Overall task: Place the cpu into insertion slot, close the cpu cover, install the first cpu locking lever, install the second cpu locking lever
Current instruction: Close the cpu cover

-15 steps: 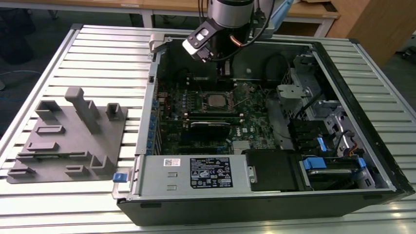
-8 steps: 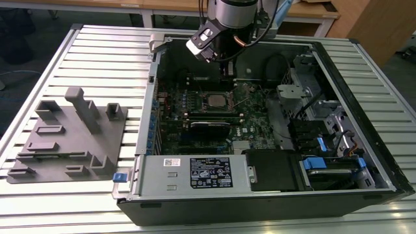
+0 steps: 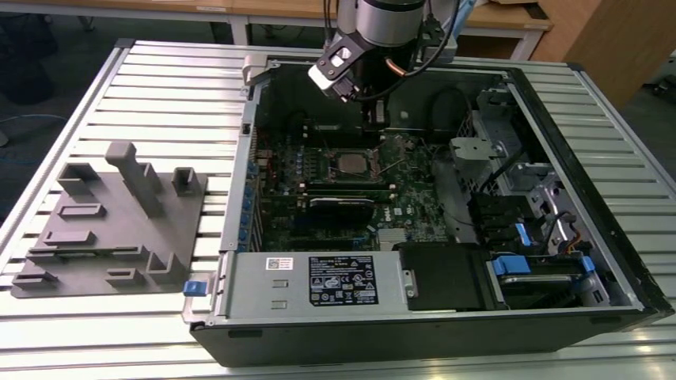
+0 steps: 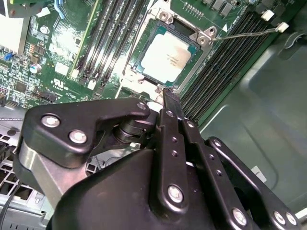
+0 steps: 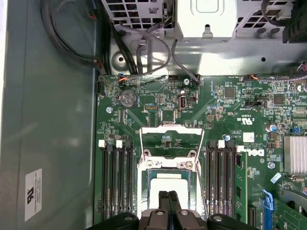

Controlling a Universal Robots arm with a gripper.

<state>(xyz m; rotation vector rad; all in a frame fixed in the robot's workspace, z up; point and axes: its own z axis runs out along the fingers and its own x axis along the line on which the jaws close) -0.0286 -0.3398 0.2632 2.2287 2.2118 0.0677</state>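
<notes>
Inside the open computer case (image 3: pixel 423 336), which lies on its side across the middle of the bench (image 3: pixel 158 79) and out toward the exterior view's right edge, the arm hangs over the motherboard (image 5: pixel 230 110) with the claw (image 5: pixel 169 194) right at the socket's near edge. Look at those fingers: pressed together, nothing between them, more a prodding tool than a grabber just now. Whether the tips actually touch the socket cannot be told. The cpu (image 4: pixel 168 55) is down in its slot, flat and square, silver top up, so that part reads as done. The cpu cover (image 5: pixel 171 128) looks to be standing open, hinged up at the socket edge nearest the claw, with green board showing through its window. A thin locking lever (image 4: pixel 249 32) juts out clear of the socket, over the memory slots (image 4: pixel 225 62). So the step in hand, by the look of it, is getting that cover down. To do it well, the closed tips should meet the metal frame only, never the chip's top. The push should follow the hinge's arc, not drive straight down. The lever needs to be clear of the frame so nothing pinches. Slow and light is the call: the frame looks thin and springy, and a slip would put the tips on the chip.
</notes>
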